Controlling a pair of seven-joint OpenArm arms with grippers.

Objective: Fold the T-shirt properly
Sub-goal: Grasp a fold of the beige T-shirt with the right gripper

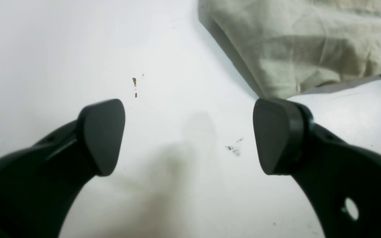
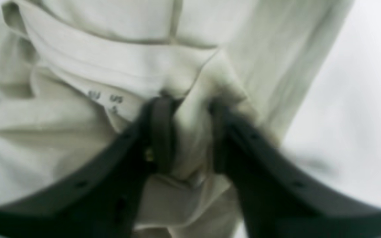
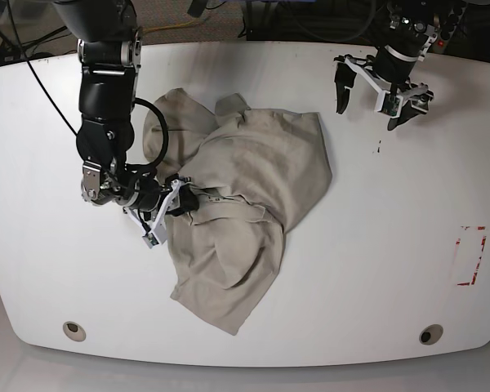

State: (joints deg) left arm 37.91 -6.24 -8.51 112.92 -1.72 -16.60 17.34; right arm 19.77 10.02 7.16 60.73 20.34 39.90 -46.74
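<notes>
- Right gripper point(image 3: 178, 200) reaches low and sideways from its bent arm, fingers pinched on a bunched fold of the T-shirt point(image 3: 253, 204) near the collar label.
- T-shirt lies crumpled mid-table point(image 3: 376, 261).
- Left gripper point(image 3: 376, 100) hovers off the shirt's far corner, pointing down, fingers spread wide, holding nothing.

1. A white table point(image 3: 392, 245) with rounded corners carries everything.
2. The T-shirt point(image 3: 253, 196) lies crumpled on it, bunched at the right gripper point(image 3: 178, 202) and well apart from the left gripper point(image 3: 374, 91).
3. A red mark point(image 3: 470, 255) lies on the table, well clear of the left gripper.
</notes>
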